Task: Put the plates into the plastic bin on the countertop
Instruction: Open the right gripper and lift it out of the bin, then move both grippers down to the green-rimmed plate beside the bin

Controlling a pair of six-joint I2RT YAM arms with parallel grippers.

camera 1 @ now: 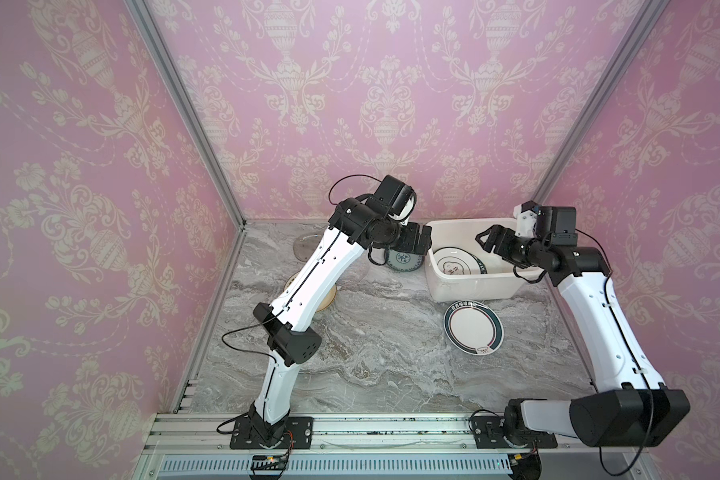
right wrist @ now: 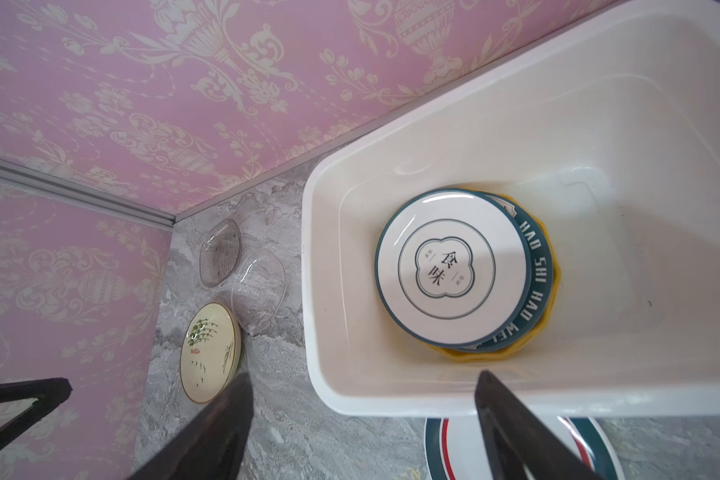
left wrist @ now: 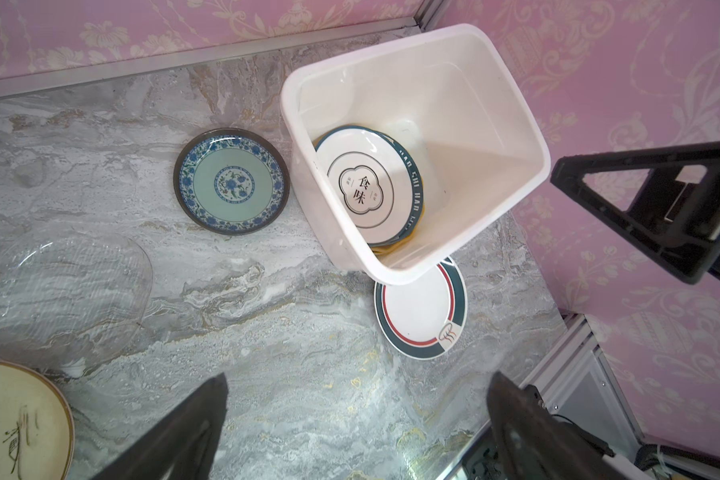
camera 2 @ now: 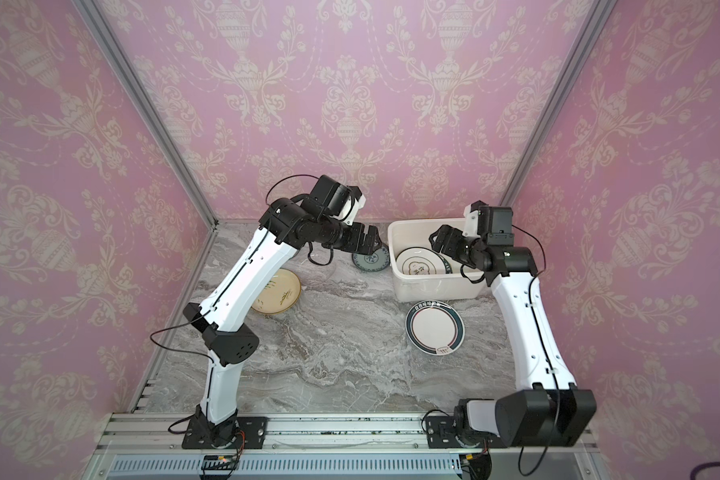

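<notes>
While left tool (left wrist: 358, 386) and right tool (right wrist: 362, 378) both stood spread, empty | plastic bin (camera 1: 470, 291) centre-right in both top views, stacked plates (right wrist: 449, 268) lay inside | dark-rimmed plate (camera 1: 473, 328) on tabletop (camera 1: 371, 353) just below bin | blue-patterned plate (camera 2: 371, 261) just left

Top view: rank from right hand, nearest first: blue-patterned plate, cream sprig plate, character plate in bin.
From the right hand:
1. Character plate, inside the bin.
2. Blue-patterned plate, just left of the bin.
3. Cream sprig plate, far left.
</notes>
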